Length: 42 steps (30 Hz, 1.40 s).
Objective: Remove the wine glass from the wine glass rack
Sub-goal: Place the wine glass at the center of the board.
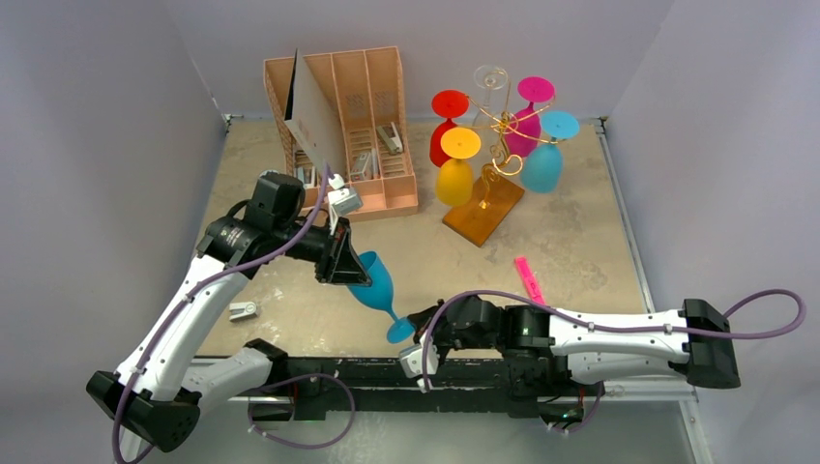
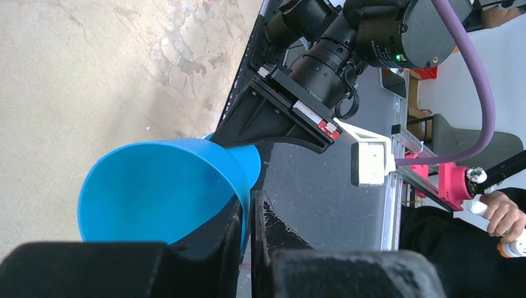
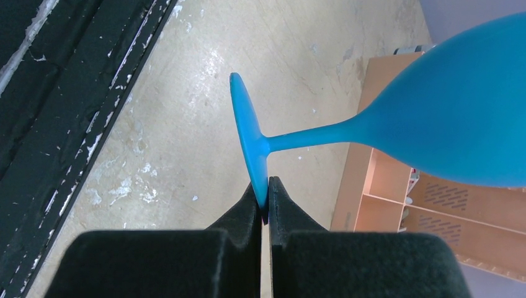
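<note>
The blue glass (image 1: 377, 282) was off the rack (image 1: 483, 208) and was held tilted in the air between the two arms, above the near middle of the table (image 1: 580, 242). The rack stood far right with other glasses (image 1: 454, 179) hanging on it. The left gripper (image 2: 251, 214) pinched the bowl's rim, and the right gripper (image 3: 267, 189) pinched the foot's edge.

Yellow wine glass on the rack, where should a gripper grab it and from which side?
The yellow wine glass hangs upside down, foot hooked in the wine glass rack. Probably pinch the bowl, coming from the near left: the red glass crowds the far side, the rack's wires the right.
</note>
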Available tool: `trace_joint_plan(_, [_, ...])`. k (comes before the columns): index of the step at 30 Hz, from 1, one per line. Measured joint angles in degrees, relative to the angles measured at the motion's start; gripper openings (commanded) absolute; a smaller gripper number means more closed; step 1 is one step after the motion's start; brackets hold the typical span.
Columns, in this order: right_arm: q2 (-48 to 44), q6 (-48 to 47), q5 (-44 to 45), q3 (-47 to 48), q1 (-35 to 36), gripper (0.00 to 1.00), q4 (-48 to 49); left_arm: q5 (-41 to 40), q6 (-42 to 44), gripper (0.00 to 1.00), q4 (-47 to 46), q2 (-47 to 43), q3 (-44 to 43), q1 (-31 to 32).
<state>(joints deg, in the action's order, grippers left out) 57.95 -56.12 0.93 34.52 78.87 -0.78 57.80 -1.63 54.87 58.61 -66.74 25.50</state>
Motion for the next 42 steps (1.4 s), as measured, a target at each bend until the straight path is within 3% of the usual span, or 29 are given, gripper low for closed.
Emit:
trace_joint_plan(5, [0.22,-0.59,1.01,0.17,0.07,0.00,-0.17,-0.46,0.44,0.00,0.04,0.00,0.00,0.00])
trace_joint_plan(9, [0.15,-0.72,1.40,0.17,0.13,0.06,-0.20,-0.50,0.87,0.00,0.04,-0.04,0.00,0.00])
trace_joint_plan(15, [0.04,0.20,3.13,0.17,0.00,0.38,-0.02,-1.36,1.36,0.00,0.57,-1.29,0.00,0.07])
trace_joint_plan(18, [-0.79,1.44,3.96,0.17,-0.22,0.47,0.96,-2.40,1.29,0.00,0.90,-2.67,0.00,0.13])
trace_joint_plan(22, [-2.56,3.19,4.04,0.17,-0.28,0.52,1.81,-5.81,0.76,0.00,0.94,-4.31,0.00,0.15])
trace_joint_plan(33, [-8.26,14.40,5.97,-2.80,-0.28,0.65,5.66,-36.48,-4.02,0.00,-0.76,-2.69,0.90,0.28])
trace_joint_plan(37, [-9.09,23.65,10.38,-3.34,-0.28,0.76,7.67,-46.99,-5.25,0.00,-3.98,0.11,3.04,0.28])
trace_joint_plan(42, [-9.64,38.47,21.90,-3.08,-0.31,0.82,6.78,-56.02,-5.25,0.00,-8.02,5.92,3.15,0.28])
